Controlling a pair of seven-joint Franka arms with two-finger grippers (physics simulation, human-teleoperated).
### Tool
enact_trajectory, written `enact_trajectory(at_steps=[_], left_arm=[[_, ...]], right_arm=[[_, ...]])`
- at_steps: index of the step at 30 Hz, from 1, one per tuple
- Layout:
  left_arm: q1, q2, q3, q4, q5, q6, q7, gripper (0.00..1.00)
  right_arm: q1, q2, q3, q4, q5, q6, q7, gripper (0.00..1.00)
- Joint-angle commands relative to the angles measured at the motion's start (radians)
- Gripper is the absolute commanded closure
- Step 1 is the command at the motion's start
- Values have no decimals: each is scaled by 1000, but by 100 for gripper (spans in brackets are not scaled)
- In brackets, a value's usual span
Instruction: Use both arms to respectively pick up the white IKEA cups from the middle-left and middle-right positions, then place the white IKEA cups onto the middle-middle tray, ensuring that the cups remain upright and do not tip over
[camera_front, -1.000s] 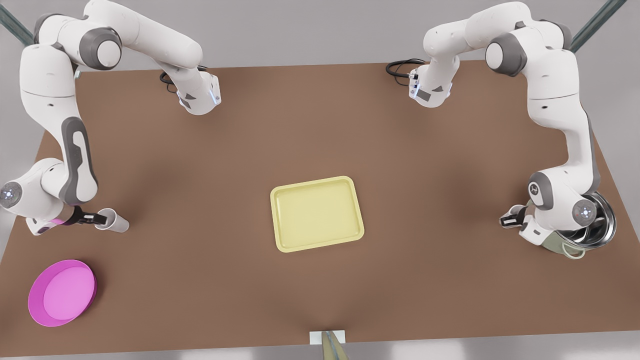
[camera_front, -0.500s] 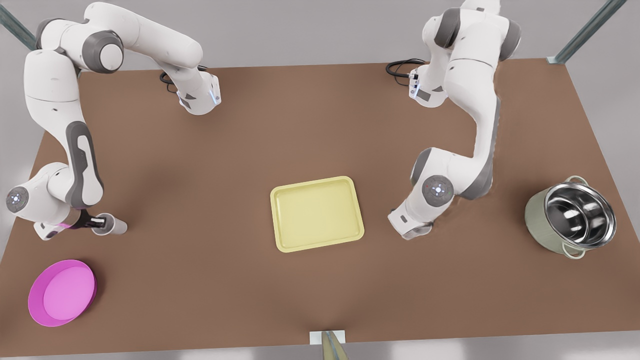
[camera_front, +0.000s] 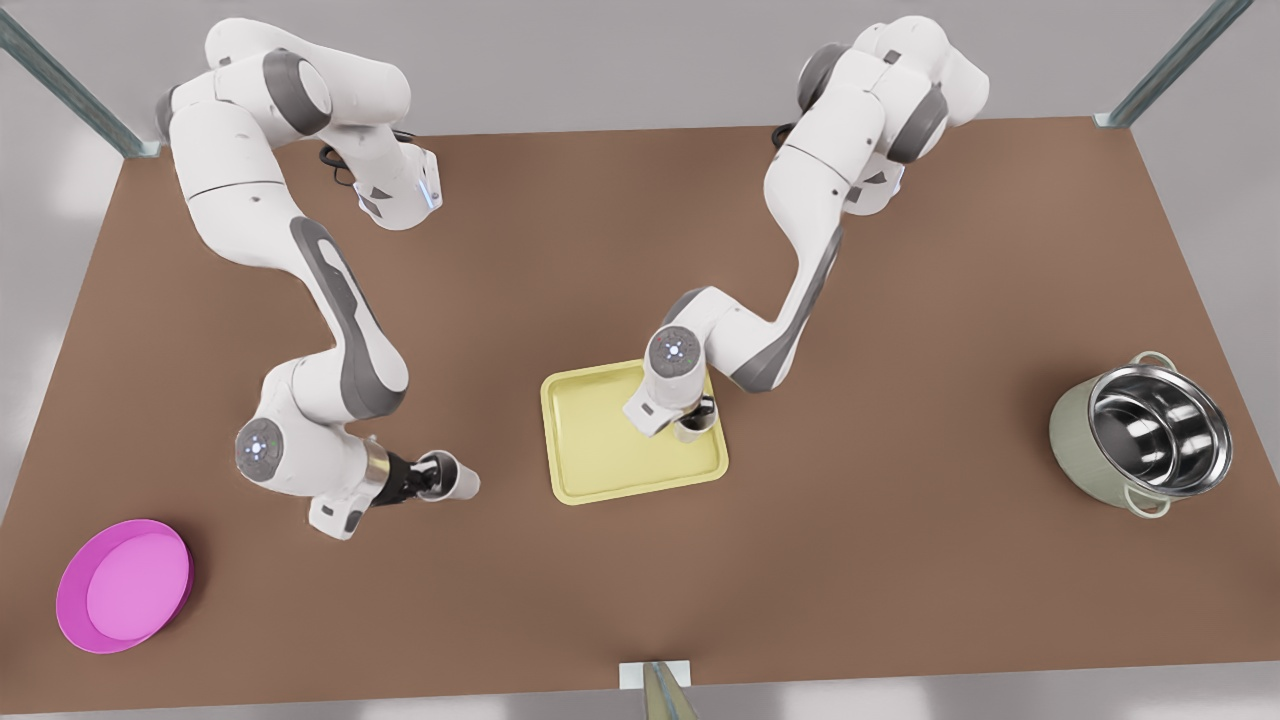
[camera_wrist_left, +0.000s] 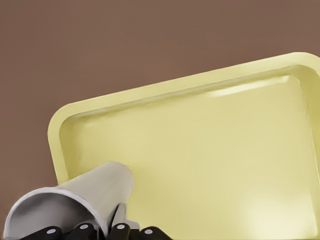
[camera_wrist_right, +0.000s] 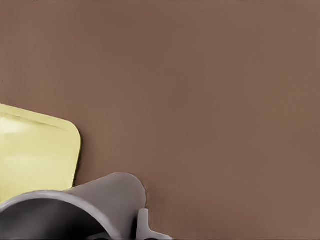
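At the front view's left, my left gripper is shut on one white IKEA cup, a short way to the left of the pale-yellow tray. The left wrist view shows that cup between the black fingers, with the tray spread out just beyond. Over the tray's right edge, my right gripper is shut on the other white cup. In the right wrist view this cup hangs beside a corner of the tray. The arm's wrist hides most of this cup in the front view.
A magenta plate lies at the front left of the brown table. A steel-lined green pot stands at the front view's right. A small white bracket sits at the table's front edge.
Both arms swung inward with their cups. The left one came from the table's left edge toward the tray; the right one came from beside the pot to the tray's right edge.
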Motion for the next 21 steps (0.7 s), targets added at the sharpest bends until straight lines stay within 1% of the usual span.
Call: enact_trajectory(at_steps=[1,2,3,4,5,6,7,10,14,17,19,20,21], left_arm=[[1,7,0,1,-4,31,-380,79],[-1,12,0,1,-4,40,-382,77],[-1,13,0,1,-2,41,-382,65],[-1,16,0,1,-1,41,-382,35],[1,19,0,1,-1,41,-380,11],[1,19,0,1,1,41,-379,3],[-1,19,1,1,1,41,-379,0],[2,16,1,2,1,37,-379,0],[4,-4,1,2,-7,26,-385,0],[5,-33,0,-1,-12,-29,-388,0],[7,-67,-8,-1,-13,-94,-386,0],[17,-105,-9,4,-15,-165,-385,0],[43,-180,-9,8,-33,-305,-382,0]], right_arm=[[74,19,-2,37,-55,-6,790,79],[106,31,-2,55,-87,-5,833,79],[141,31,-3,56,-92,0,902,79],[169,31,-3,55,-93,1,947,79],[209,33,-2,53,-160,20,996,79],[240,52,-2,56,-190,29,1100,79],[261,65,-2,53,-187,58,1129,79],[286,89,0,49,-182,98,1177,79],[303,108,0,49,-179,99,1178,79],[309,126,3,52,-176,110,1178,79],[318,138,4,56,-173,112,1178,79],[321,148,6,61,-173,112,1178,79],[326,155,6,67,-171,115,1178,79]])
